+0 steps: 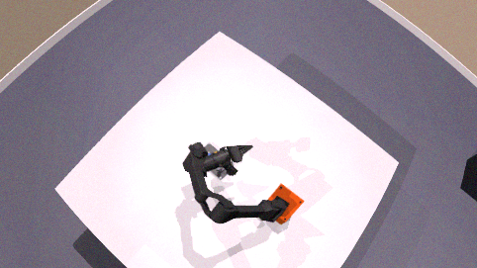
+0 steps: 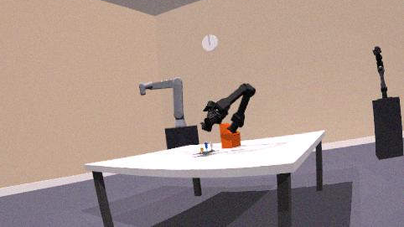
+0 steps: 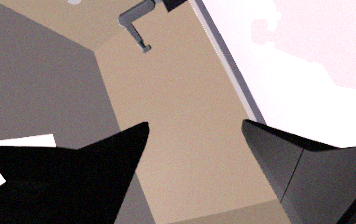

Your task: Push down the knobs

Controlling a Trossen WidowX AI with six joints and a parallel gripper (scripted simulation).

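Note:
The circuit board (image 1: pixel 220 173) (image 2: pixel 204 154) stands low on the table, small in the top and exterior views and partly covered by the arm in the top view. A yellow knob (image 2: pixel 201 149) and a taller-standing blue knob (image 2: pixel 206 145) rise from it, with a pale upright part (image 2: pixel 211 145) beside them. Whether either knob sits against its potentiometer is too small to tell. My gripper (image 3: pixel 194 125) is open, with nothing between its fingers. It is raised above the table, clear of the board, and tilted so that the wrist view shows wall and table edge, not the board.
The arm's orange base (image 1: pixel 293 202) (image 2: pixel 226 139) stands on the white table (image 1: pixel 223 78) (image 2: pixel 268 158). A grey arm (image 2: pixel 178 100) (image 3: pixel 136 32) on a black pedestal (image 2: pixel 182 136) is behind the table. Another black arm (image 2: pixel 380 72) stands far right.

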